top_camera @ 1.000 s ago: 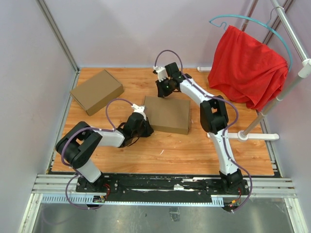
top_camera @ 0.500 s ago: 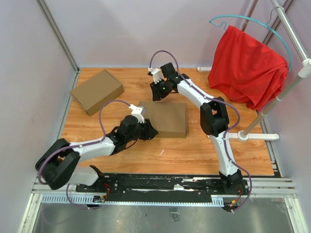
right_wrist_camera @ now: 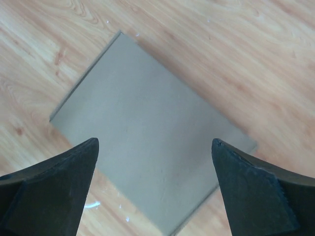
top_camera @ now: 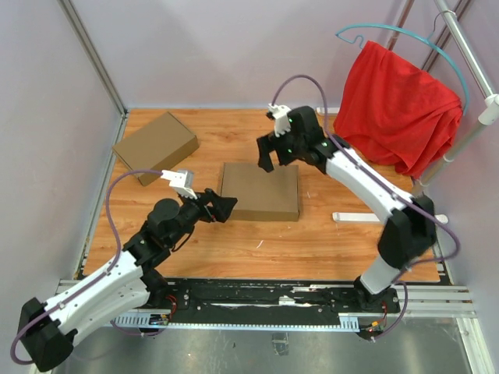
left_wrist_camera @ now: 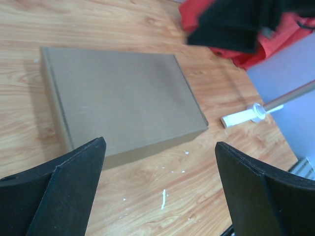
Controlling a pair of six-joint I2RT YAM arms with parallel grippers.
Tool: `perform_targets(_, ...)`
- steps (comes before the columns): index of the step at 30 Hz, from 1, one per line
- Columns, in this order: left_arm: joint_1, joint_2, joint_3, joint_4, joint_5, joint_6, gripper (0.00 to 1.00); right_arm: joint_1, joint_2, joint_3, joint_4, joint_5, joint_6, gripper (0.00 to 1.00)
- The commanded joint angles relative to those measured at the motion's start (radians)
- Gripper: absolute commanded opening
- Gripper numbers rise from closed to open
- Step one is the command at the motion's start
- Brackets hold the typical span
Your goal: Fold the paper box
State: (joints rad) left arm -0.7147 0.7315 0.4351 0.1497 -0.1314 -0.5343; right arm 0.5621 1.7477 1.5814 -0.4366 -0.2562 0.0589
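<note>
Brown paper box [top_camera: 260, 192] lies closed, flat, mid-bench [top_camera: 312, 241]. Both my pincers gape, released: left pincer [top_camera: 224, 207] near its left edge, right pincer [top_camera: 269, 158] above its far edge. Folding looks finished; I'd check the lid sits flush, pressing evenly if not.

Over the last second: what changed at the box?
Both hands opened. The left hand drew back just off the left edge of the paper box; the right hand rose above its far edge. Neither holds anything. The paper box slid slightly left and toward the arms, still closed and flat. The second box and red cloth stayed put.
</note>
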Motion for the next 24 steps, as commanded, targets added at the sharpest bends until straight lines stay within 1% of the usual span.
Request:
perform_targets(1, 0.001, -0.113, -0.049, -0.146, -0.138, 0.02, 0.99, 0.008, -0.254, -0.329, 0.113, 0.19, 0.181, 0.98)
perform_targets(4, 0.001, -0.14, -0.047, -0.213, -0.185, 0.014, 1.0, 0.044, -0.442, -0.549, 0.137, 0.334, 0.219, 0.98)
perform_targets(6, 0.001, -0.138, -0.06, -0.201, -0.175, -0.004, 0.99, 0.051, -0.562, -0.662, 0.14, 0.36, 0.233, 0.98)
perform_targets(8, 0.001, -0.127, -0.06, -0.204, -0.18, -0.021, 0.99, 0.052, -0.666, -0.742, 0.135, 0.363, 0.245, 0.98)
perform_targets(11, 0.001, -0.113, -0.061, -0.214, -0.206, -0.026, 0.99, 0.052, -0.779, -0.812, 0.107, 0.406, 0.256, 0.98)
perform_targets(16, 0.001, -0.125, -0.064, -0.25, -0.267, -0.013, 0.99, 0.052, -0.861, -0.864, 0.091, 0.469, 0.264, 0.98)
perform_targets(21, 0.001, -0.17, -0.081, -0.245, -0.275, -0.02, 0.99, 0.052, -0.87, -0.874, 0.087, 0.463, 0.241, 0.98)
perform_targets(24, 0.001, -0.191, -0.087, -0.25, -0.279, -0.02, 0.99, 0.052, -0.857, -0.851, 0.069, 0.47, 0.241, 0.98)
